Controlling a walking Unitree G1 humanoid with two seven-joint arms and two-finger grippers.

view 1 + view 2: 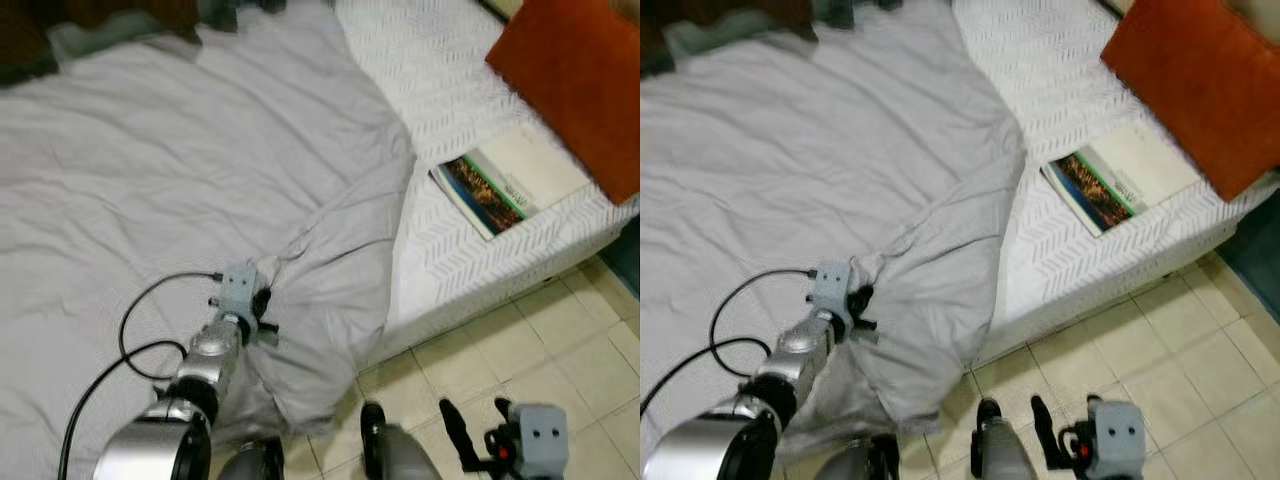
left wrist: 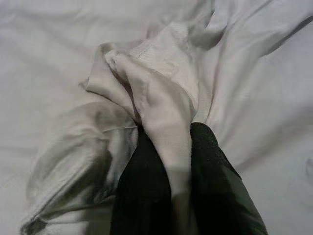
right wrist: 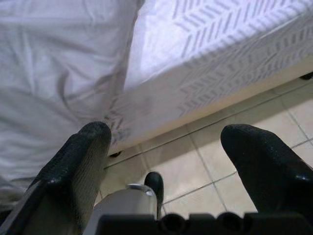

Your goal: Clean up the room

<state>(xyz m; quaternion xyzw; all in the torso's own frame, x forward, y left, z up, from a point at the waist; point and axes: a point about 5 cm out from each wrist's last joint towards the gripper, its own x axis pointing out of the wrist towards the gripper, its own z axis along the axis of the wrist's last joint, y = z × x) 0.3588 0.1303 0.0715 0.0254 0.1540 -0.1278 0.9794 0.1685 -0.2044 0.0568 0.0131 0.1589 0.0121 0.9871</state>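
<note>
You had the left gripper (image 2: 166,161) closed on a bunched fold of the sheet (image 1: 150,180), right at the bed's near edge. In the left wrist view its two black fingers (image 2: 142,196) pinched the cloth between them, with the ridge of fabric running up and away from the tips.

The sheet covered most of the bed on your left side. Its near right corner hung crumpled over the edge toward the floor (image 1: 530,350), and that loose corner lay just to the right of your grip. Its folded edge ran on a slant, from the pinched fold up and away toward the far middle of the bed. Beyond that line the white mattress (image 1: 450,60) lay bare, with a book (image 1: 485,190) and an orange cushion (image 1: 585,85) on its right part.

So the uncovered stretch lay to the right and ahead of your left gripper. I judge the coming pull had to go that way, across the slanted edge, to spread the sheet over the mattress.

Your right gripper (image 3: 166,147) hung low over the tiles beside the bed, fingers spread wide and holding nothing. It sat well apart from the sheet's corner, so the left arm was clearly the nearer one.

The book lay in the path of the spread; dragging cloth over it could bury it.
</note>
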